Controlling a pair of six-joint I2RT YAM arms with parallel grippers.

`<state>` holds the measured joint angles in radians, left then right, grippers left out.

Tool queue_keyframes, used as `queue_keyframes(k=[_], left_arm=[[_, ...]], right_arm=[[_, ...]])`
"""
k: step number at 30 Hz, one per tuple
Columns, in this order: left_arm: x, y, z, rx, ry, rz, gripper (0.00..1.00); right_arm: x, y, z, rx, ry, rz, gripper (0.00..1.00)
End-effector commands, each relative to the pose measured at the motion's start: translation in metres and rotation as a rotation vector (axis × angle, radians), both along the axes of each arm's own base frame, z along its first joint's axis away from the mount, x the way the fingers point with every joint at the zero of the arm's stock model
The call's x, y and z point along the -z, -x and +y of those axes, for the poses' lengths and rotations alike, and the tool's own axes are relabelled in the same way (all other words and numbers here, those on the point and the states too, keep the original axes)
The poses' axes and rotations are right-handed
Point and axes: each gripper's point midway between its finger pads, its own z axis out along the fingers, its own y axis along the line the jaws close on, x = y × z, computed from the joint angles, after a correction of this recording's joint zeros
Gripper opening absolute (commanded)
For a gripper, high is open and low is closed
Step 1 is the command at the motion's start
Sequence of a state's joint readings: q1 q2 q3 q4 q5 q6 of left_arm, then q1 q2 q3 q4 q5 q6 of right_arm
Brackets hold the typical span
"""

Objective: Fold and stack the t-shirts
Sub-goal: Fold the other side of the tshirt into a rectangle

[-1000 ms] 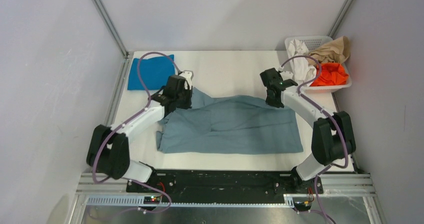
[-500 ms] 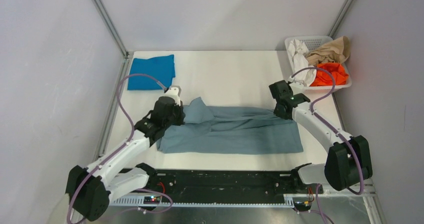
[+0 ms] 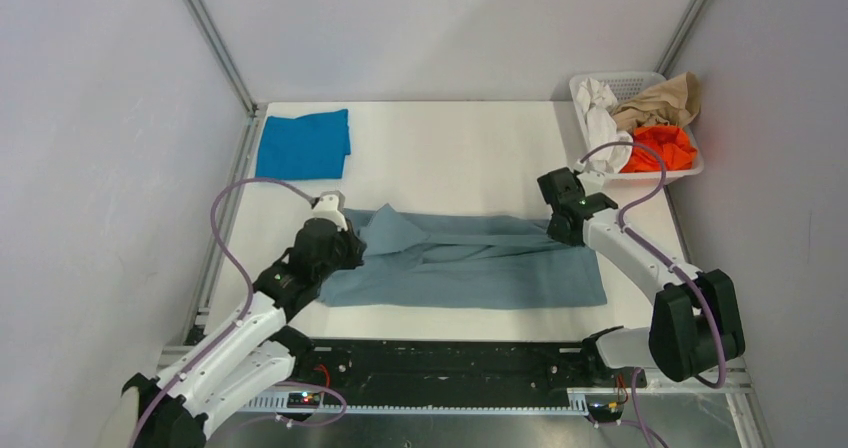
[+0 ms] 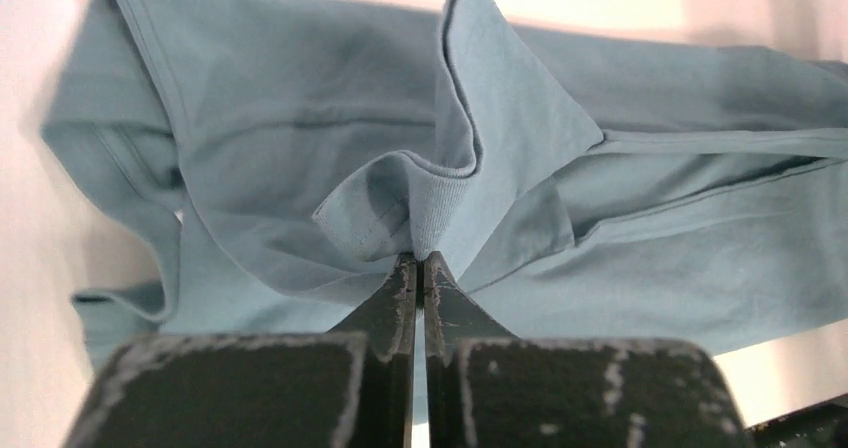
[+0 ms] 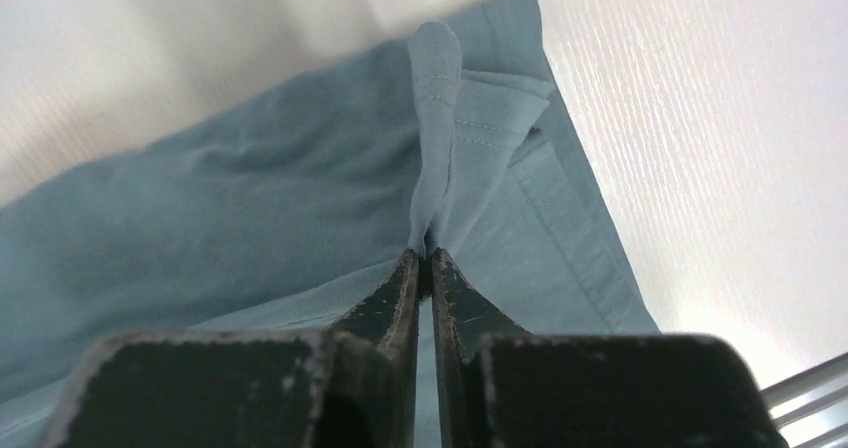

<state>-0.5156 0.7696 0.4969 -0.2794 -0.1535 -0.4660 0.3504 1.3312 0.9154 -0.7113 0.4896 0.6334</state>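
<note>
Left tool [image 4: 418,263] and right tool [image 5: 428,258] each clamp a pinched ridge of the grey-blue t-shirt [image 3: 470,268], spread across the desk [image 3: 450,148]. Bare desk lies beyond it; the blue t-shirt [image 3: 302,144] sits far left. Since before, the left tool has drawn toward the desk's near edge.

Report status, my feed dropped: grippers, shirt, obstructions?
Left gripper shut on large grey-blue cloth t-shirt; right gripper shut on its other end. Shirt part-folded. Nothing blocking: folded bright blue t-shirt far-left, white plastic basket far-right.
</note>
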Motion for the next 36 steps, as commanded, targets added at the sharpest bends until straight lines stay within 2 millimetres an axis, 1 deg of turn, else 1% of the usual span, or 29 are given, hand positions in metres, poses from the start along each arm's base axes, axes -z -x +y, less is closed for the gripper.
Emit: queue_keyframes(k=[1,2,3,4,5,6,7,8,9,10,11,12,13,14,15,16,17,18,20,21,22,23,24,26,27,28,30,34,36], left_arm=[[0.017,0.020,-0.006,-0.044,0.121,0.091,0.04],[0.023,0.028,-0.007,-0.059,0.155,0.122,0.06],[0.026,0.034,-0.008,-0.059,0.172,0.144,0.08],[0.034,0.046,-0.007,-0.072,0.189,0.186,0.21],[0.038,0.052,-0.005,-0.083,0.195,0.206,0.31],[0.041,0.063,-0.003,-0.095,0.208,0.237,0.44],[0.042,0.069,-0.003,-0.091,0.213,0.253,0.57],[0.040,0.079,-0.005,-0.083,0.234,0.268,0.68],[0.038,0.084,-0.006,-0.074,0.244,0.278,0.89],[0.030,0.086,-0.010,-0.059,0.277,0.265,0.94],[0.020,0.086,-0.013,-0.048,0.295,0.246,0.98],[0.011,0.084,-0.013,-0.043,0.300,0.214,0.99],[-0.003,0.080,-0.012,-0.035,0.295,0.175,0.99],[-0.010,0.074,-0.007,-0.057,0.277,0.141,1.00],[-0.023,0.067,-0.006,-0.064,0.256,0.110,1.00],[-0.040,0.057,0.000,-0.102,0.245,0.060,1.00],[-0.039,0.049,0.002,-0.123,0.194,0.063,1.00],[-0.042,0.039,0.011,-0.182,0.153,0.040,1.00],[-0.042,0.021,0.018,-0.264,0.075,0.045,1.00],[-0.038,0.010,0.017,-0.291,0.027,0.067,1.00],[-0.043,0.003,0.014,-0.299,0.018,0.066,1.00],[-0.027,-0.004,0.011,-0.302,-0.038,0.114,1.00],[-0.030,-0.013,0.005,-0.298,-0.035,0.108,1.00],[-0.004,-0.027,-0.007,-0.269,-0.094,0.175,1.00],[0.001,-0.030,-0.013,-0.245,-0.091,0.194,1.00],[0.011,-0.036,-0.020,-0.230,-0.103,0.219,1.00],[0.029,-0.040,-0.031,-0.189,-0.127,0.277,1.00],[0.062,-0.030,-0.049,-0.115,-0.131,0.401,1.00],[0.067,-0.018,-0.066,-0.027,-0.105,0.432,1.00]], right_arm=[[0.011,0.017,-0.010,0.051,0.036,0.013,0.17],[0.010,0.026,-0.013,0.089,0.030,0.014,0.33],[0.016,0.042,-0.020,0.135,0.058,0.037,0.37],[0.010,0.049,-0.027,0.162,0.080,0.009,0.44],[0.014,0.068,-0.035,0.209,0.093,0.036,0.51],[0.010,0.077,-0.041,0.235,0.091,0.005,0.67],[0.009,0.088,-0.046,0.263,0.088,0.009,0.75],[0.002,0.094,-0.048,0.277,0.060,-0.038,0.87],[-0.001,0.100,-0.051,0.295,0.045,-0.056,0.93],[-0.008,0.102,-0.050,0.296,-0.001,-0.113,0.98],[-0.019,0.099,-0.048,0.275,-0.045,-0.183,0.99],[-0.021,0.098,-0.043,0.249,-0.084,-0.204,0.99],[-0.035,0.087,-0.038,0.193,-0.124,-0.286,0.99],[-0.043,0.076,-0.024,0.139,-0.192,-0.342,0.99],[-0.053,0.071,-0.020,0.082,-0.212,-0.387,0.99],[-0.061,0.061,-0.005,-0.003,-0.257,-0.427,0.99],[-0.065,0.058,0.008,-0.065,-0.313,-0.439,0.99],[-0.072,0.050,0.017,-0.118,-0.334,-0.472,0.99],[-0.074,0.044,0.035,-0.205,-0.381,-0.463,0.99],[-0.068,0.043,0.042,-0.235,-0.399,-0.431,1.00],[-0.061,0.040,0.045,-0.243,-0.396,-0.403,0.99],[-0.058,0.039,0.047,-0.250,-0.403,-0.385,0.99],[-0.049,0.038,0.048,-0.249,-0.396,-0.350,0.99],[-0.038,0.038,0.050,-0.250,-0.393,-0.301,0.99],[-0.034,0.038,0.051,-0.254,-0.396,-0.285,0.99],[-0.029,0.038,0.052,-0.255,-0.395,-0.268,0.99],[-0.024,0.039,0.053,-0.261,-0.396,-0.250,1.00],[-0.024,0.040,0.050,-0.262,-0.386,-0.253,0.99],[-0.023,0.042,0.046,-0.252,-0.377,-0.259,1.00]])
